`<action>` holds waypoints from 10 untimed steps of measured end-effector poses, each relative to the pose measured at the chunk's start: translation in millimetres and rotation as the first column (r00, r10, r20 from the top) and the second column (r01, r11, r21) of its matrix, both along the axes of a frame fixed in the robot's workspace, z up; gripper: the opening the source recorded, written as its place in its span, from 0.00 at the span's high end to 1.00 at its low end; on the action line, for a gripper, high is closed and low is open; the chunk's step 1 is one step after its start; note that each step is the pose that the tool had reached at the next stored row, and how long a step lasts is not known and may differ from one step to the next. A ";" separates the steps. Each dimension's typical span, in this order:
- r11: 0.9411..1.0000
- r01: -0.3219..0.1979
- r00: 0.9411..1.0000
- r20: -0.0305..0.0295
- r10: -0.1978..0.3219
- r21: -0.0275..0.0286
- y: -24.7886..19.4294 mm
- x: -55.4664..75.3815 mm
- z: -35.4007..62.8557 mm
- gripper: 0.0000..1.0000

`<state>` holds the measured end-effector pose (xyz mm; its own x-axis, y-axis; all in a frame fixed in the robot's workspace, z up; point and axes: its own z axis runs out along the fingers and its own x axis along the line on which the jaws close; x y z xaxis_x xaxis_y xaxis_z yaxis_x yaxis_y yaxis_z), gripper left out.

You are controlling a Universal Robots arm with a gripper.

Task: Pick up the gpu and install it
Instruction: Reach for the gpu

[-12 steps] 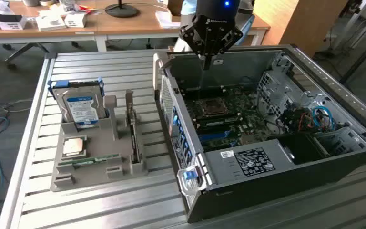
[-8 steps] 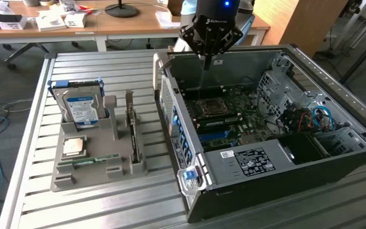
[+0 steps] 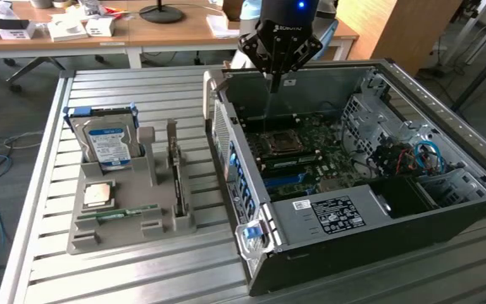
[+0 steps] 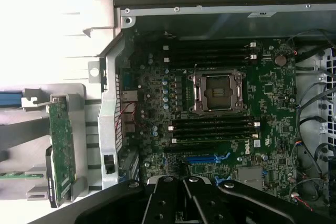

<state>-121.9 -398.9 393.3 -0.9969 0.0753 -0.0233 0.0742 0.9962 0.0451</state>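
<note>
- The gpu (image 3: 176,180) stands on its long edge in a slot of the grey holder (image 3: 87,237), on the holder's side that faces the computer case (image 3: 328,266). It has not been lifted.
- The holder lies on the slatted table (image 3: 124,82), just beside the case's port side. It also carries the hard drive (image 3: 108,145), a processor chip (image 3: 98,193) and a RAM stick (image 3: 129,213).
- Your gripper (image 3: 273,79) hangs over the open case near its far edge, above the motherboard (image 3: 311,145) and well apart from the gpu. Its jaws are pressed together with nothing between them.
- Expect the gpu to be light and stiff. It is also thin and probably fragile, so bending or a hard squeeze on its parts could damage it.
- The upper long edge stands clear of the holder and looks like the best place to take hold. Put one pad on each flat face, near the middle of the card's length.
- A grip near one end would probably let the long card swing or tilt between the pads.
- Keep clear of the edge sitting down in the slot, which is likely the connector side. I cannot tell from here how tightly the slot holds the card.
</note>
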 end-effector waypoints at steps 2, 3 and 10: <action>1.000 0.000 1.000 0.000 0.000 0.000 0.0 -1.0 -0.3 0.89; 1.000 0.000 1.000 0.000 0.000 0.000 0.0 -2.2 -0.3 0.89; 1.000 0.000 1.000 0.000 0.000 0.000 0.0 -15.5 -0.4 0.89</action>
<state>-137.4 -398.9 392.9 -0.9969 0.0752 -0.0233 0.0741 0.9962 0.0450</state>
